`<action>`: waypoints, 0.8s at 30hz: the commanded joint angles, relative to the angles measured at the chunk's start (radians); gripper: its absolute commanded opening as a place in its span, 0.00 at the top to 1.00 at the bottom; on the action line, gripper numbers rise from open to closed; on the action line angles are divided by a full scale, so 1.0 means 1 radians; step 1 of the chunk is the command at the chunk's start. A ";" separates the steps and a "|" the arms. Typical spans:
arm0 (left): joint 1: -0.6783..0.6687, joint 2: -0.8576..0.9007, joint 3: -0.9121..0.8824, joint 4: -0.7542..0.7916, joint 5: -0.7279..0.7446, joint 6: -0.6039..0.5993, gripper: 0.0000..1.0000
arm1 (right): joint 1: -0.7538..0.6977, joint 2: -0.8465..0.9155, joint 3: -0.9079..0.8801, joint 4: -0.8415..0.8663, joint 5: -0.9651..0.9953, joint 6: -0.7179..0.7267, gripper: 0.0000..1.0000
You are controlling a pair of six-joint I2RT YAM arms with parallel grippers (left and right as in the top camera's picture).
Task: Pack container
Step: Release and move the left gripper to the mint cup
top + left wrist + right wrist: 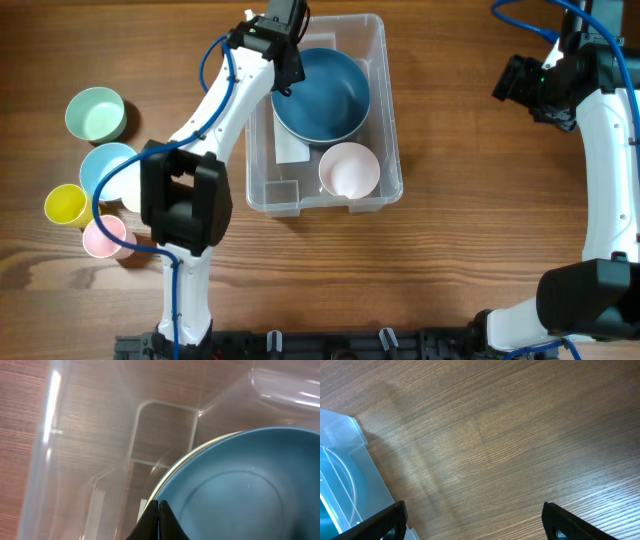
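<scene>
The clear container (392, 150) stands in the middle of the table. A large blue bowl (325, 95) lies in its far half and a pale pink cup (348, 170) in its near half. My left gripper (287, 82) is at the bowl's left rim, inside the container. In the left wrist view the fingers (159, 505) are pressed together on the rim of the blue bowl (240, 490), with the container wall (45, 435) beside it. My right gripper (520, 85) is open and empty over bare wood (475, 525), right of the container's corner (345, 460).
Several cups stand at the left: mint green (95, 115), light blue (105, 165), yellow (66, 205) and pink (104, 236). A white label (292, 150) shows on the container's floor. Bare wood lies between the container and the right arm.
</scene>
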 commanded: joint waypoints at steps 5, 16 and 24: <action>0.006 0.064 -0.006 -0.005 -0.013 0.023 0.96 | -0.003 0.013 -0.013 0.003 -0.005 -0.003 0.13; 0.034 -0.375 0.016 -0.091 -0.158 0.048 0.78 | -0.003 0.013 -0.013 0.006 -0.005 -0.003 0.13; 0.422 -0.459 0.015 -0.296 -0.106 -0.043 0.28 | -0.003 0.013 -0.013 0.006 -0.005 -0.003 0.13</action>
